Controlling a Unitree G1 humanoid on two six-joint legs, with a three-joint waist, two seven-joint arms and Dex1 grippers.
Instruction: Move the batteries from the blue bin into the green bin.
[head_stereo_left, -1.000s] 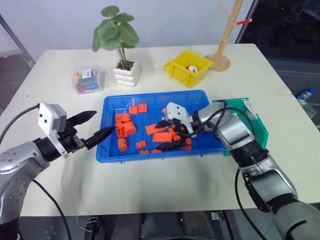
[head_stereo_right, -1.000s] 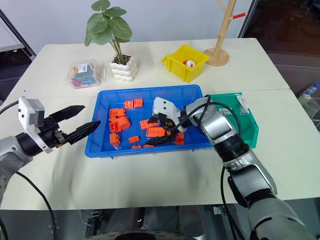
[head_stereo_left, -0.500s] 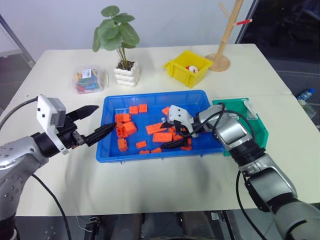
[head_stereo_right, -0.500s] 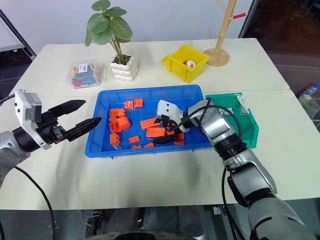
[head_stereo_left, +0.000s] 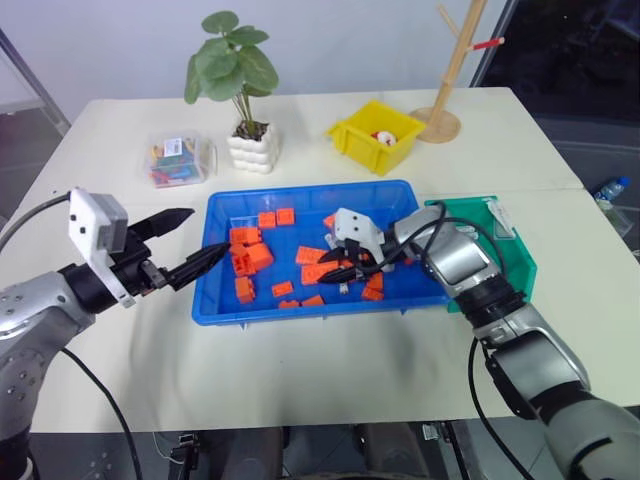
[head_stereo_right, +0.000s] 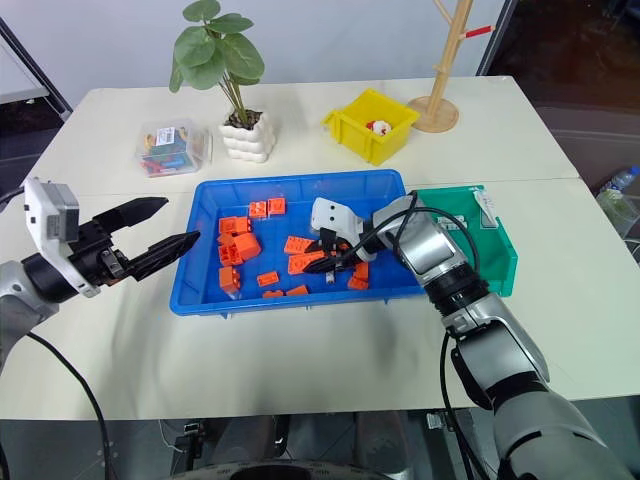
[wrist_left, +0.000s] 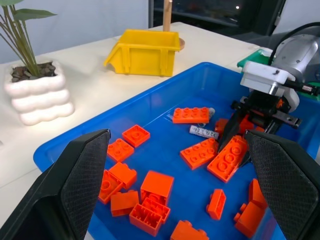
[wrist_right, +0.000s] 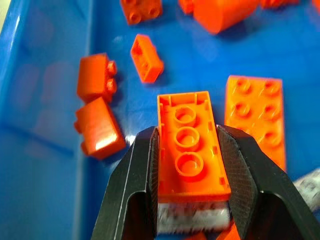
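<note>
The blue bin (head_stereo_left: 300, 312) sits mid-table with several orange bricks (head_stereo_left: 250, 255) inside. A silver-grey battery (wrist_left: 202, 132) lies among them near the bin's right half. My right gripper (head_stereo_left: 345, 272) reaches into the bin from the right, shut on an orange brick (wrist_right: 192, 160). A grey battery (wrist_right: 192, 218) lies crosswise beneath the same fingers and the brick. Another battery (wrist_right: 309, 184) lies just beside it. The green bin (head_stereo_left: 512, 258) stands against the blue bin's right side, behind my right forearm. My left gripper (head_stereo_left: 208, 232) hovers open at the blue bin's left rim, holding nothing.
A small yellow bin (head_stereo_left: 376, 135) stands behind the blue bin, with a wooden peg stand (head_stereo_left: 450, 95) to its right. A potted plant (head_stereo_left: 250, 145) and a clear box of coloured pieces (head_stereo_left: 180, 160) stand at the back left.
My right gripper's fingers have closed from wide apart onto the brick. The left gripper stays where it was, still open.
</note>
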